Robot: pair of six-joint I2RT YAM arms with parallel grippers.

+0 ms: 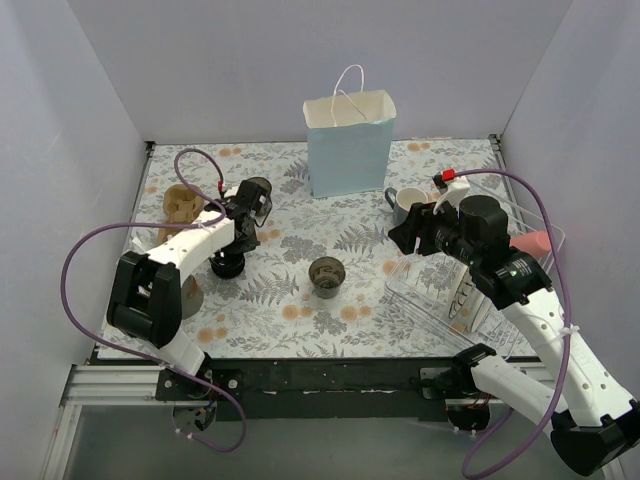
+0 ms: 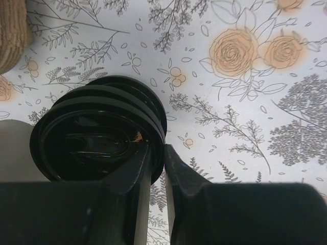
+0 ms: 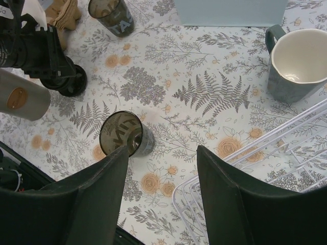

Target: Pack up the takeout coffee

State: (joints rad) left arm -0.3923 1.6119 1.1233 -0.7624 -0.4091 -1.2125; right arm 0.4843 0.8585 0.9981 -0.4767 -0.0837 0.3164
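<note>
Currently, the takeout coffee (image 1: 228,266) stands upright on the floral table (image 1: 300,170), at about 9 o'clock from the table centre in the top view. Only its black lid is visible in the left wrist view.

The left gripper (image 2: 163,153) is directly over the takeout coffee. Its jaws are almost together at the 3 o'clock edge of the lid and appear to nip the rim, though the contact is partly hidden.

The right gripper (image 3: 163,189) hangs above the table with its jaws partly open and holds nothing. A dark tumbler (image 3: 125,135) lies at 10 o'clock from it.

The light-blue paper bag (image 1: 350,145) stands upright at 12 o'clock, well apart from the takeout coffee. The grey mug (image 1: 405,203) stands near the bag, at its 4 o'clock.
</note>
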